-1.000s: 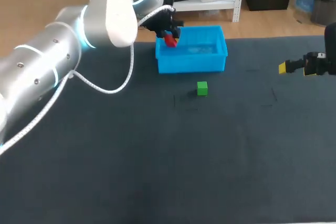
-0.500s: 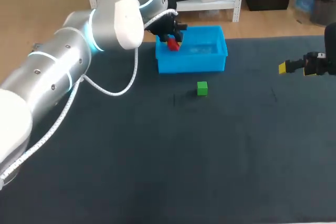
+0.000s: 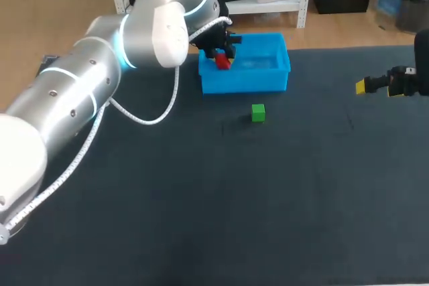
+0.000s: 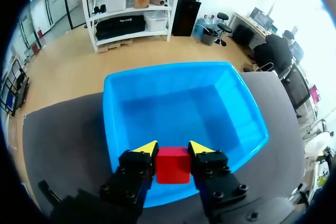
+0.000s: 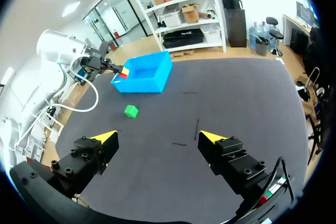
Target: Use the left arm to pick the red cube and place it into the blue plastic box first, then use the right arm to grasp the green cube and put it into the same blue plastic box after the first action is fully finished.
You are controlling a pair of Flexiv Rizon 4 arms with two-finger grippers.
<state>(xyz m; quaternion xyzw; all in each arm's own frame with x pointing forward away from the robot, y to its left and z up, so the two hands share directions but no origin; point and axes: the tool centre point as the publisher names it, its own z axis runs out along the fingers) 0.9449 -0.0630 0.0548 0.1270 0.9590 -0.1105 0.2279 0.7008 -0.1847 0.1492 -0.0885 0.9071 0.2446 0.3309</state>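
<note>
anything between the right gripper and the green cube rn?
Nothing: only bare table lies between the right gripper and the green cube, as the right wrist view shows; the head view agrees.

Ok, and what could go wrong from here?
1. The left gripper holds the red cube above one edge of the blue box, not its middle; released here, the cube might strike the rim and fall outside.
2. The green cube lies close in front of the box; if the open right gripper goes for it too early, it could meet the left arm.
</note>
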